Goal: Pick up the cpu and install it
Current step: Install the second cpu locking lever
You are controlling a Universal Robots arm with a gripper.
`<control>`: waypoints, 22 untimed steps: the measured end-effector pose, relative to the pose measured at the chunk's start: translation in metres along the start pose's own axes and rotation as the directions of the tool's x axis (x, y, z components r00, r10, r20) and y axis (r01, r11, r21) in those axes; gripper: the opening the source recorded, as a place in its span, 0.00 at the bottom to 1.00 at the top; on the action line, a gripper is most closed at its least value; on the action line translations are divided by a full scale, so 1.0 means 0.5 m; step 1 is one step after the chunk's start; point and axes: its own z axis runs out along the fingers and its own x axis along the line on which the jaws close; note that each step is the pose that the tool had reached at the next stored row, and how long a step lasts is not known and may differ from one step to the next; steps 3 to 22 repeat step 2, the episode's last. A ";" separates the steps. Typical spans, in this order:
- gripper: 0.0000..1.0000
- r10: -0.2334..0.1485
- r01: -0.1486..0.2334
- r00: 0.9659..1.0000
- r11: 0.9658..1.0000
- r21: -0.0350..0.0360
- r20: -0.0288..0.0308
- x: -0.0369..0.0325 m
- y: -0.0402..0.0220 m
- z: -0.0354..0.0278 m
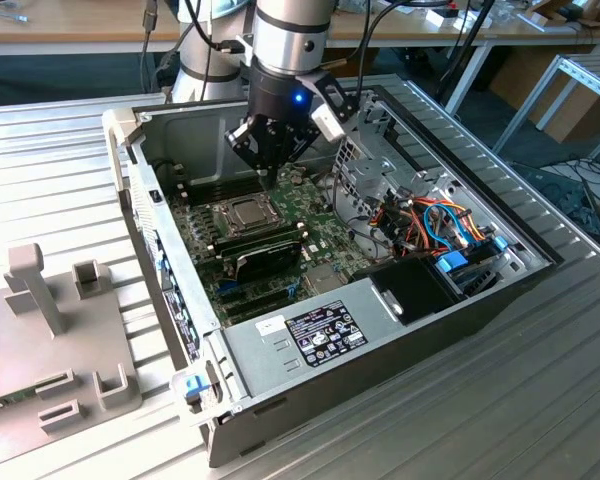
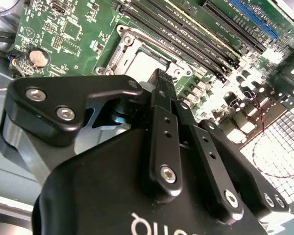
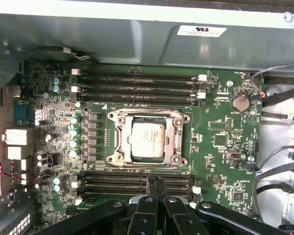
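1. You see the gripper (image 1: 268, 172) hanging inside the open computer case (image 1: 500, 285) on the bench (image 1: 540, 400), above the green motherboard (image 3: 220, 147).
2. Its jaws are pressed together at the tips in the first wrist view, holding nothing.
3. The cpu (image 3: 146, 139) sits in its socket (image 3: 149, 138), silver top up, between two banks of memory slots (image 3: 137, 88). The gripper stands over the slots just beside it.
4. You may judge the chip already seated; the frame around the socket looks to be the matter in hand, calling for a careful, square approach.
5. Labels on the case wall and power supply (image 1: 325, 335) are too small to read.
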 end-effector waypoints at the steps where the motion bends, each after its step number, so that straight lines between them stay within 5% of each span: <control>1: 0.11 0.000 0.000 1.000 1.000 0.000 0.000 0.000 0.000 0.000; 22: 0.11 0.000 0.000 1.000 1.000 0.000 0.000 0.000 0.000 0.000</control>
